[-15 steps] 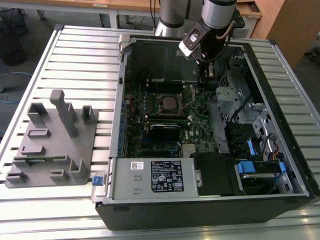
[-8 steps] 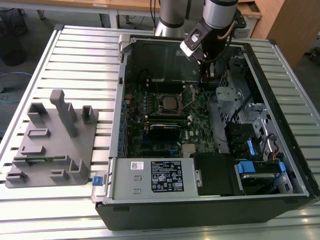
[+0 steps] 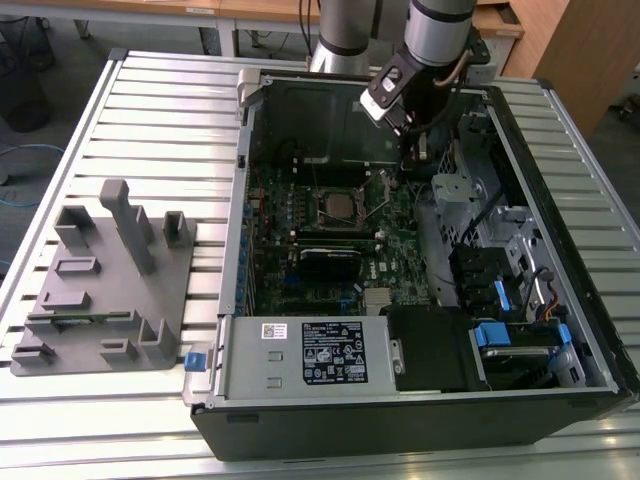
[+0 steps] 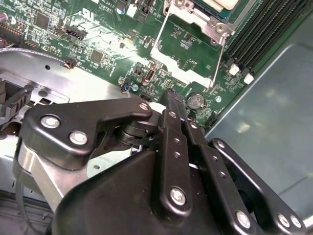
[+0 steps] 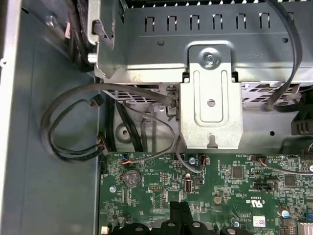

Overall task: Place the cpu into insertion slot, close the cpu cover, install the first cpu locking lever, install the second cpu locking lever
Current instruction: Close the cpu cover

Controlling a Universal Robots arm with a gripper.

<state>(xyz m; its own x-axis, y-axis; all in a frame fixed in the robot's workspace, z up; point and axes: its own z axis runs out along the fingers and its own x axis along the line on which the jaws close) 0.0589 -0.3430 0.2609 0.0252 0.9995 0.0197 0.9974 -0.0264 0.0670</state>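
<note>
Above the far end of the open computer case (image 3: 400, 430), the gripper (image 3: 418, 152) hangs over the motherboard (image 5: 234, 196), fingers (image 5: 176, 211) pressed together, nothing held. The cpu (image 3: 341, 207) sits in the insertion slot (image 3: 319, 206). The cpu cover (image 4: 182, 68) is swung open, between slot and gripper.

Closed jaws above circuit board (image 4: 98, 34)
</note>
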